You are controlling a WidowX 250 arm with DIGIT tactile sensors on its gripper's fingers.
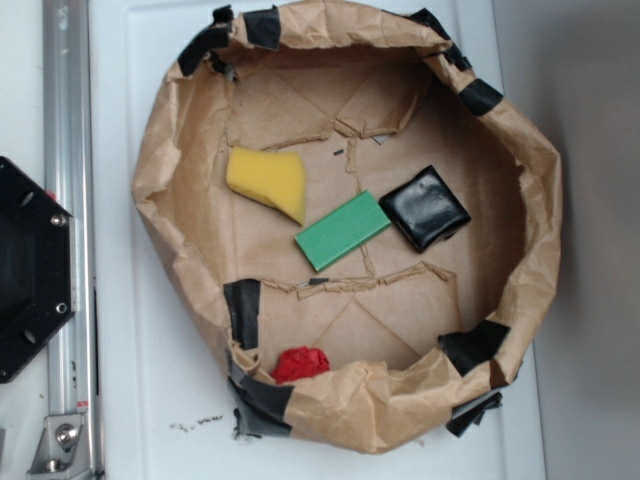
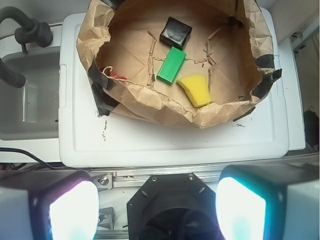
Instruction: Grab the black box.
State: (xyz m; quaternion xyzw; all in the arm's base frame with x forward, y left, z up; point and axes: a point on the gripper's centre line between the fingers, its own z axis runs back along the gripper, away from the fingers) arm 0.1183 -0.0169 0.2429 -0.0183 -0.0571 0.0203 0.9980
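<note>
The black box (image 1: 425, 207) is lying flat inside the paper bowl (image 1: 520, 180), right of centre in the exterior view. It is square, so no long axis; it is sitting turned like a diamond, one corner touching the green block (image 1: 342, 230). The yellow sponge (image 1: 268, 180) is lying further left. In the wrist view the gripper (image 2: 157, 200) is hanging well apart from the bowl, its fingers (image 2: 72, 210) standing wide apart, holding nothing.
</note>
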